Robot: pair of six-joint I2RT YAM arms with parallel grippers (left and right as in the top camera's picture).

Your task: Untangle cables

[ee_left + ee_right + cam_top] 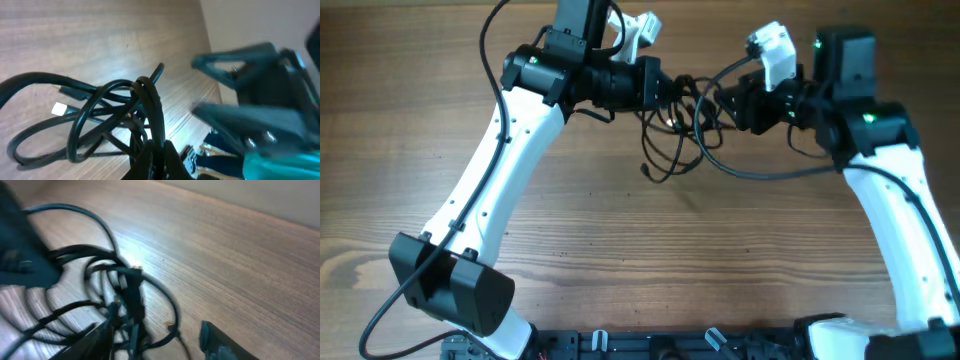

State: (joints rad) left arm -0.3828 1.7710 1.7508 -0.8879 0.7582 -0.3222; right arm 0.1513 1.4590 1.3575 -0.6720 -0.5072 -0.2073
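Note:
The thin black cables point(672, 150) form a tangled bundle of loops at the back middle of the wooden table, hanging between my two grippers. My left gripper point(672, 90) comes in from the left and is shut on a strand of the bundle. In the left wrist view, its jaws point(157, 155) pinch the cables point(100, 115), whose loops spread over the table. My right gripper point(722, 100) faces it from the right. In the right wrist view, its fingers point(155, 340) are wide apart, with loops of the cables point(125, 295) near the left finger.
Thicker black cables point(770, 172) wired to the arms run along the left arm point(490, 60) and curve below the right wrist. The wooden table point(620, 260) extends toward the front. The table's back edge lies close behind the grippers.

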